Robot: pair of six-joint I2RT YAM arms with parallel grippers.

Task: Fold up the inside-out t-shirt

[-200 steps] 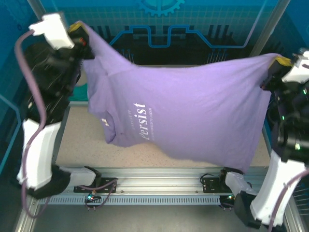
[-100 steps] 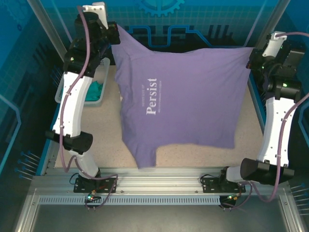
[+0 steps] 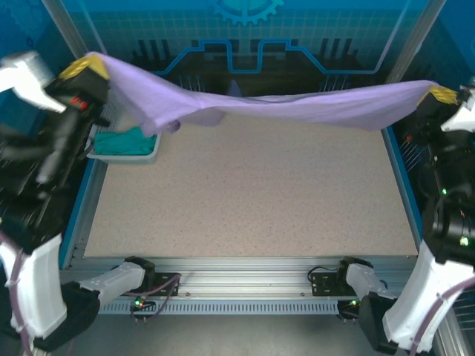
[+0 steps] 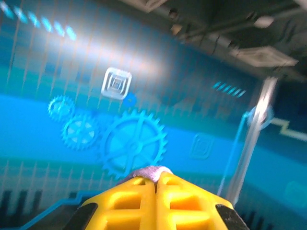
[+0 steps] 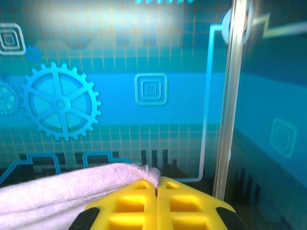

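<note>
Left gripper [image 4: 156,181]: jaws clenched, yellow pads pressed flat together, a nub of the t-shirt [image 3: 282,105] pinched at the tips. Right gripper [image 5: 156,186]: likewise clamped on an edge of the lavender cloth (fabric is seen bunching off to the left in the right wrist view). The t-shirt is stretched between both grippers and held high over the far side of the table [image 3: 245,200], clear of the tabletop, sagging mid-span, with a fold drooping near the left end. A teal garment [image 3: 122,141] is seen in a bin [image 3: 130,157] at the far-left corner, below that end.
</note>
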